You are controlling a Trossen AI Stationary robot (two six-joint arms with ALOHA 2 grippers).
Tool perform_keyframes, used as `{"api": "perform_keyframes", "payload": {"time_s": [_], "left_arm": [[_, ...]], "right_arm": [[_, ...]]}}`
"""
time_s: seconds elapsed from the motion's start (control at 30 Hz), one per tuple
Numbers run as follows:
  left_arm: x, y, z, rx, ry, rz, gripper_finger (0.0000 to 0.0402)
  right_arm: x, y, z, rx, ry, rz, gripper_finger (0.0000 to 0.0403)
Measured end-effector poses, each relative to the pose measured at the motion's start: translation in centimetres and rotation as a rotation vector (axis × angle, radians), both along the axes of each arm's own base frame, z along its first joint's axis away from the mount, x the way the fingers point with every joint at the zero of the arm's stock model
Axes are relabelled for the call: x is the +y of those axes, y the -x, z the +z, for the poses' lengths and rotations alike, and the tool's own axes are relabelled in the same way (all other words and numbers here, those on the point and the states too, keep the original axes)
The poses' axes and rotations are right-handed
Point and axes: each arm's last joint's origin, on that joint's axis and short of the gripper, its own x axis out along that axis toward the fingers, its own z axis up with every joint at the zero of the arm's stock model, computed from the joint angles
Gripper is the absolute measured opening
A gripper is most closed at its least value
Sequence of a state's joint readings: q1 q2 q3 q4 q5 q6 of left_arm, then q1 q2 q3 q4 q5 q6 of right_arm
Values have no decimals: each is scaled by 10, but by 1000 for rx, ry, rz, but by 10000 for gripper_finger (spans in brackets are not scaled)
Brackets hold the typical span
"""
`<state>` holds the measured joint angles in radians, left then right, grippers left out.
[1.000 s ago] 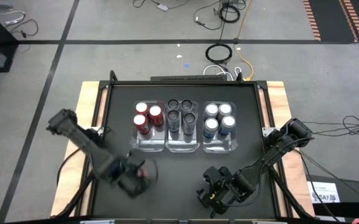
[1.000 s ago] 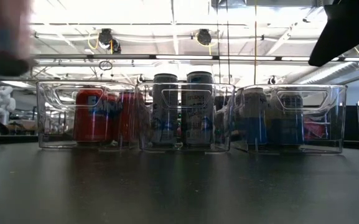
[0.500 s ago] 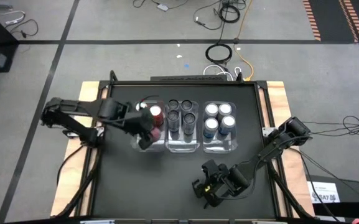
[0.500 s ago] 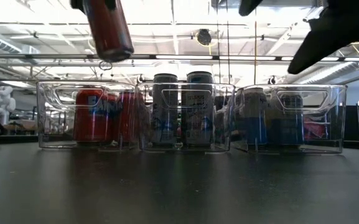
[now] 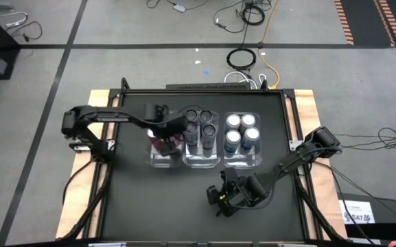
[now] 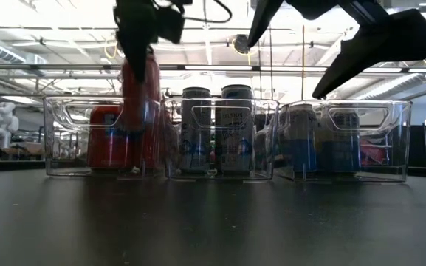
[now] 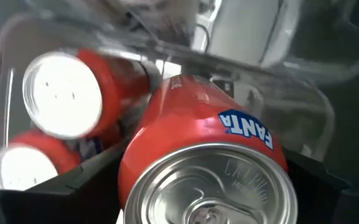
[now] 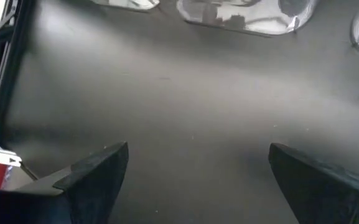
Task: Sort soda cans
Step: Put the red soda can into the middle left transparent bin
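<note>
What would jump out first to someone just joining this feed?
The left end effector holds a red Fanta can upright, part way down into the left bin, where other red cans already stand. Three clear bins sit in a row mid-table: red, dark cans in the middle, silver-topped cans on the right. The right end effector waits open and empty near the front edge.

The high view looks straight down on the whole table (image 5: pixel 136 206); the low view looks level across it. Both share the three bins (image 6: pixel 220 140). Each wrist view looks closely past its own fingers.
</note>
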<state>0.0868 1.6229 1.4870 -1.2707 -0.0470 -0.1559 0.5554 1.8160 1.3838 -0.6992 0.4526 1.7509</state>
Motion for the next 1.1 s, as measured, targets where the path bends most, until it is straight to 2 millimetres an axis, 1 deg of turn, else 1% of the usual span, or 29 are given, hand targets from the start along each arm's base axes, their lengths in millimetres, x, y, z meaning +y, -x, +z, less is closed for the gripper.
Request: {"api": "perform_keyframes", "payload": {"time_s": [0.1,0.3,0.47,0.6,0.93,1.1], "left_arm": [[10,-6,-12,-28,-14,-17,336],[31,-1,-35,-11,-2,-1,336],[43,2,-47,-10,0,36,336],[47,4,-49,-4,11,95,336],[45,2,-48,-23,-3,90,336],[45,-1,-48,-55,-9,88,336]], "right_arm": [[0,0,0,-6,-19,-27,382],[0,0,0,-13,-48,-63,382],[0,0,0,-15,-58,-77,382],[-1,-1,0,-15,-59,-80,382],[-12,-7,0,-16,-58,-114,382],[-14,-8,0,-19,-58,-119,382]]}}
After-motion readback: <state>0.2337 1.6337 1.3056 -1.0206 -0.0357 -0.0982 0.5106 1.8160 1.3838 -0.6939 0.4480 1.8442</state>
